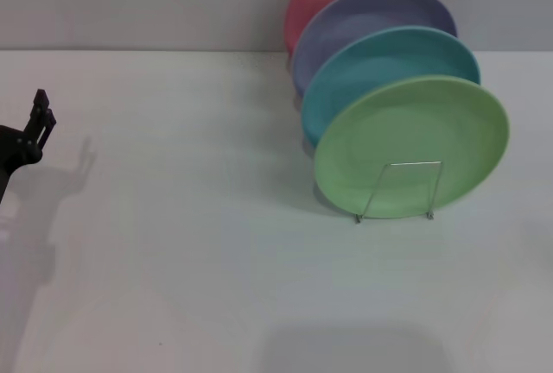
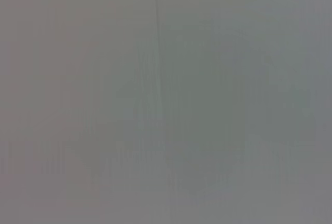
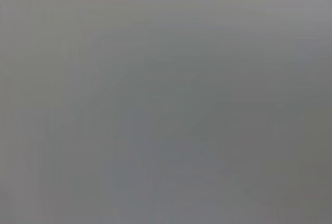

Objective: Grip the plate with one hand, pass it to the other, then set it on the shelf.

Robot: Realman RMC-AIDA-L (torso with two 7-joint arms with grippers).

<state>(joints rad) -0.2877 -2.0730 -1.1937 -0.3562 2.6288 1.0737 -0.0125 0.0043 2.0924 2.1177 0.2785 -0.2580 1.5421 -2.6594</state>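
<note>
The left gripper (image 1: 38, 116) sits at the table's (image 1: 190, 243) left edge; whether its jaws are apart or together I cannot tell — the right gripper is out of view. Far to its right the green plate (image 1: 411, 147) stands frontmost in the rack (image 1: 399, 190), blue plate (image 1: 380, 66) close behind — a careless nudge could tip it forward.

**White table, grey wall behind**

I see a plain white table (image 1: 190, 243) filling most of the head view, matte and evenly lit. Soft shadows lie on it at the left edge and along the near edge. At the far side it meets a pale grey wall (image 1: 138, 2) in a straight line. Both wrist views give me only flat grey.
</note>
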